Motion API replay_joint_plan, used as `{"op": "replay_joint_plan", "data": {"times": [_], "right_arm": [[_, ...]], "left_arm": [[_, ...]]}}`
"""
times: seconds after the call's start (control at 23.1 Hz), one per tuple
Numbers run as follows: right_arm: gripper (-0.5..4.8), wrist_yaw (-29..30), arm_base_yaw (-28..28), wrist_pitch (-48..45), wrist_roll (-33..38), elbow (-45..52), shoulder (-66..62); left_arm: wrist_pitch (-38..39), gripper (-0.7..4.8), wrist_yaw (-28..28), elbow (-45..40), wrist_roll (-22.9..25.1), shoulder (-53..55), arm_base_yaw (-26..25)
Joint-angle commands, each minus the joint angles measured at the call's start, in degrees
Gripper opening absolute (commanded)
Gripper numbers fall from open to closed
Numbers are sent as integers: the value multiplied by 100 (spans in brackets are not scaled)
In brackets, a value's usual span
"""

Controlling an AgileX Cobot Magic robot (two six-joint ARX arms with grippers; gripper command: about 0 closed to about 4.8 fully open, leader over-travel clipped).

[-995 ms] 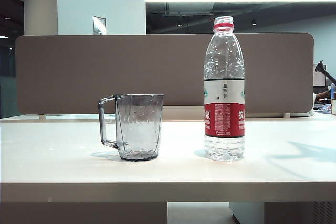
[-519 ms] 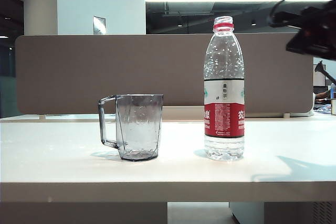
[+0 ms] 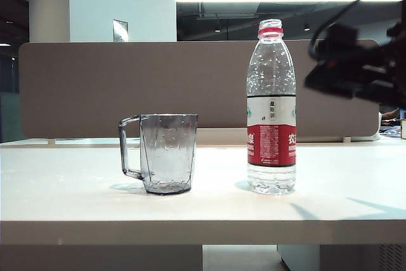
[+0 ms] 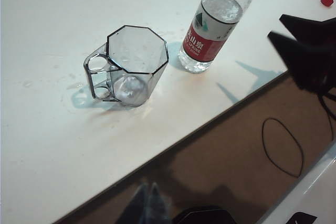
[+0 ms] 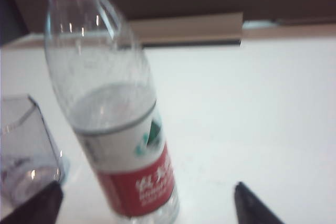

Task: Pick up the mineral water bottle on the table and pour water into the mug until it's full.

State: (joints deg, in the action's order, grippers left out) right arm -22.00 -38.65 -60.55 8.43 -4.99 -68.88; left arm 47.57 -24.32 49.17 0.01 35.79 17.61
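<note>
The bottle [image 3: 271, 109] stands upright and uncapped on the desk [image 3: 76, 201], right of the mug [image 3: 162, 153] and apart from it. The right gripper [image 5: 147, 203] hangs in the air to the bottle's right at shoulder height, its 2 fingers [image 5: 31, 205] spread wide with nothing between them, not touching the bottle. The left gripper [image 4: 148, 203] hovers off the desk's edge; it is shut on nothing. A red cap [image 4: 327, 0] lies farther off on the desk.

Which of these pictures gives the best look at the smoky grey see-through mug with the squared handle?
The exterior view: the smoky grey faceted mug stands whole, side-on, handle showing. The left wrist view looks down into its open rim. The right wrist view catches only a blurred corner.
</note>
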Motion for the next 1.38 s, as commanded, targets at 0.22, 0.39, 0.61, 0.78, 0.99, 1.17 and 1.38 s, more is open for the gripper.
{"op": "replay_joint_plan", "data": {"times": [0.22,0.39,0.61,0.78,0.99,1.17,1.38], "right_arm": [[433,555,2,-960,35,-251,-1252],[442,570,9,-1329,35,-647,-2065],[442,614,11,-1576,33,-1071,-2817],[442,610,17,-1840,33,-1394,-3296],[442,570,352,-1832,37,-1978,-3864],[442,697,474,-1818,37,-2149,-3965],[441,892,485,-1666,35,-2455,-3969]], "left_arm": [[-48,-5,-33,9,17,-4,0],[-46,-5,-35,9,17,-7,0],[-48,-5,-20,9,17,-7,0],[-48,-5,-17,7,17,-7,0],[-46,-5,-15,9,17,-7,0],[-46,-5,-17,9,17,-7,0],[-46,-5,-15,9,17,-7,0]]}}
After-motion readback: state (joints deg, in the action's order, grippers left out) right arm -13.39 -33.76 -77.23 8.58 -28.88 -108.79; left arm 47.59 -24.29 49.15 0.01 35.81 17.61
